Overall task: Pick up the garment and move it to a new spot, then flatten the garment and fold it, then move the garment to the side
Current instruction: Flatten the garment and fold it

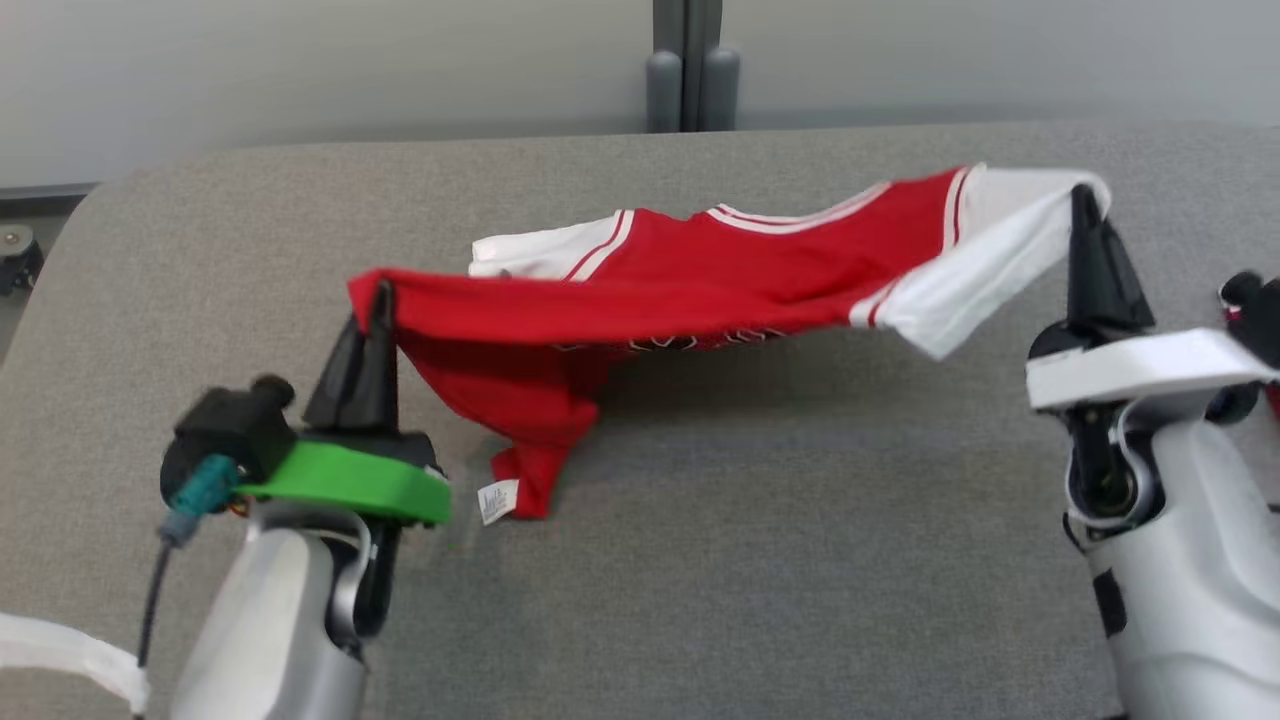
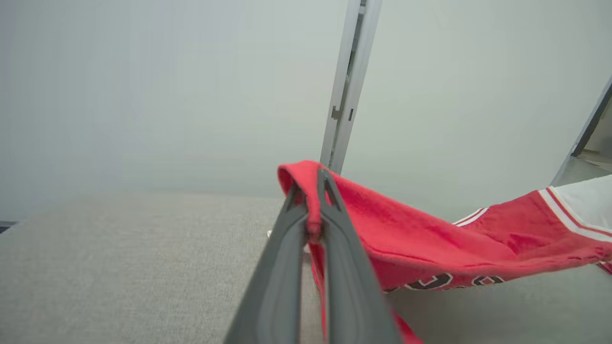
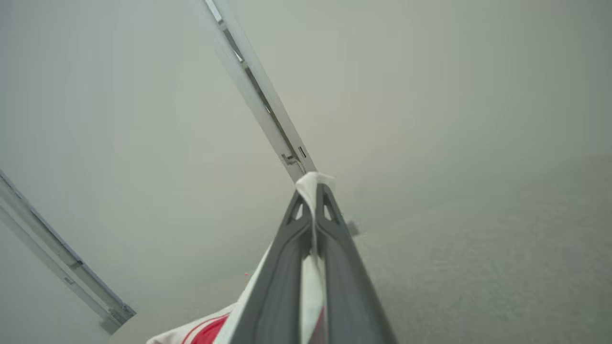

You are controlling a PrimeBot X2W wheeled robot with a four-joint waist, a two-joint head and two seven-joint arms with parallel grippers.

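Left pincer (image 1: pixel 381 300) clamped tight on a red edge of the shirt (image 1: pixel 700 275). Right pincer (image 1: pixel 1083 205) pinched closed on the white sleeve end. I see the shirt strung between them above the grey desk (image 1: pixel 800 520), middle sagging. One red tail with a white tag (image 1: pixel 497 500) droops to the desk beside my left arm

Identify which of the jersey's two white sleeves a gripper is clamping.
The sleeve on the robot's right, lifted in the right gripper; the other white sleeve sits ungripped at the back.
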